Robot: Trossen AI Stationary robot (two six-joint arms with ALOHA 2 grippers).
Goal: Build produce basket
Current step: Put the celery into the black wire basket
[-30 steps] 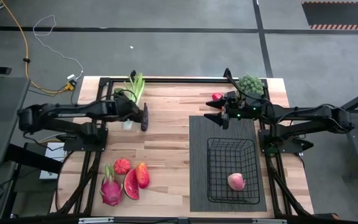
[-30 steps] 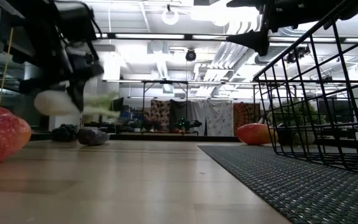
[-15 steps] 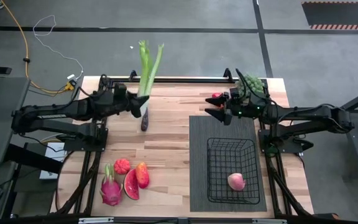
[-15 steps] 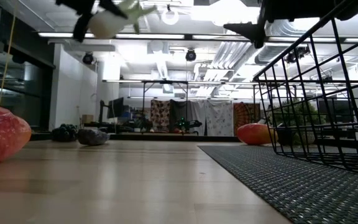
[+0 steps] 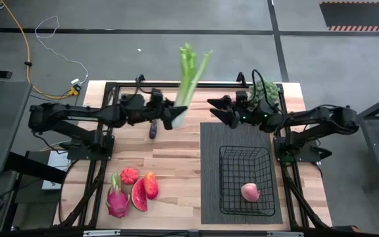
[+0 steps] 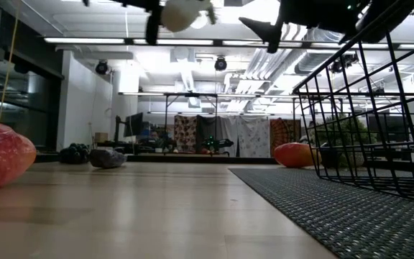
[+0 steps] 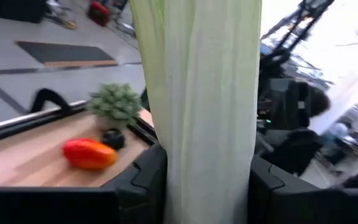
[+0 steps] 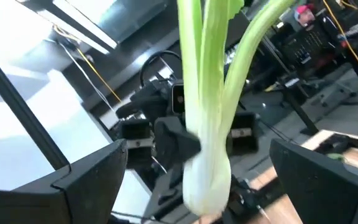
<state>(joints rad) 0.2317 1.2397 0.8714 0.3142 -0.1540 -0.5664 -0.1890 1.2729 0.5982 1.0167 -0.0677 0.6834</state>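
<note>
From my remote station I see pale, smooth, faintly waxy celery [image 5: 188,82] clamped in the left tool [image 5: 168,116], its dark fingers [image 7: 143,176] matt plastic. The surface [image 5: 176,155] is light wood in glued strips, lightly sheened. The basket [image 5: 244,181] is thin black wire mesh on a ribbed, dull grey woven mat [image 5: 209,171]. The mango [image 7: 89,154] looks glossy; the right tool [image 5: 222,112] is matt black.

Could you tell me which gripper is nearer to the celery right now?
Left. The left gripper is clamped on the celery at its base; the right gripper is open, beside it, not touching.
</note>
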